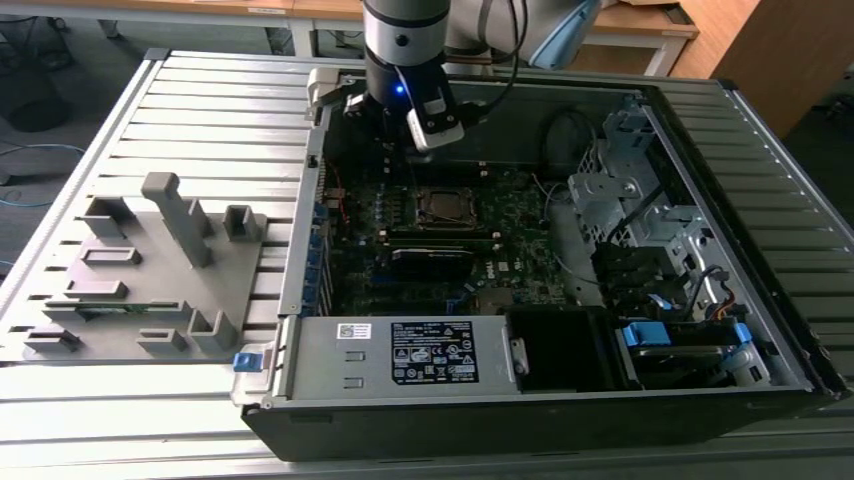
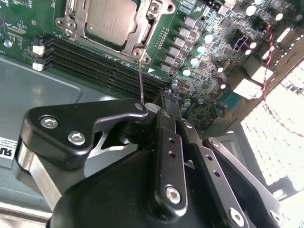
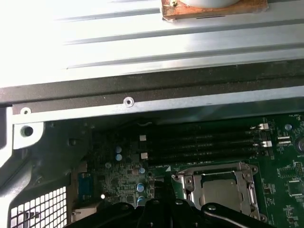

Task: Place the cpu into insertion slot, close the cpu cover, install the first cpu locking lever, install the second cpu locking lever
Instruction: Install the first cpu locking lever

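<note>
- Black metal gripper (image 2: 165, 99) is hovering over the green circuit board (image 2: 209, 61), fingers pressing together, tip just beside a thin upright wire lever (image 2: 141, 80).
- Small grey-topped square cpu (image 2: 110, 18) is sitting in the silver-rimmed insertion slot (image 2: 66, 26), thin silver cpu cover (image 2: 144, 32) frame lying closed over it.

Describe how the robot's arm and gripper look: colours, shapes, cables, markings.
In the exterior view the arm is a silver-grey cylinder with a black wrist band carrying a small blue light, a pale blue joint cap and black cables alongside. In the second wrist view the gripper is matte black: flat linkage bars fastened with silver bolts.
</note>
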You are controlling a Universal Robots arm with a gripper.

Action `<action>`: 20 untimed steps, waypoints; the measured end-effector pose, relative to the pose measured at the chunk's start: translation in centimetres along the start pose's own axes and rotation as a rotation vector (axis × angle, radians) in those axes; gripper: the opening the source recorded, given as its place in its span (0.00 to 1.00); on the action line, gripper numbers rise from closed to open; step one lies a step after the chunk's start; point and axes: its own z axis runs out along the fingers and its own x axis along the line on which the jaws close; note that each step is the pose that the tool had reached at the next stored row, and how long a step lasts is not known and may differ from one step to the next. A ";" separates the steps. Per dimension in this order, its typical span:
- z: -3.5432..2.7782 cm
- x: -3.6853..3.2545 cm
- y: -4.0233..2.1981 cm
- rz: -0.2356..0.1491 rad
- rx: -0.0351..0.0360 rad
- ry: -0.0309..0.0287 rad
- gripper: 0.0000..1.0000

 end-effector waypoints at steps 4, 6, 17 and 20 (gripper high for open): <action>0.25 0.00 -0.05 0.000 -0.0025 0.0003 0.11; 0.37 0.00 -0.08 0.000 -0.0033 0.0005 0.11; 0.47 0.10 -0.11 0.000 -0.0629 0.0075 0.11; 0.48 0.10 -0.11 0.000 -0.0906 0.0107 0.11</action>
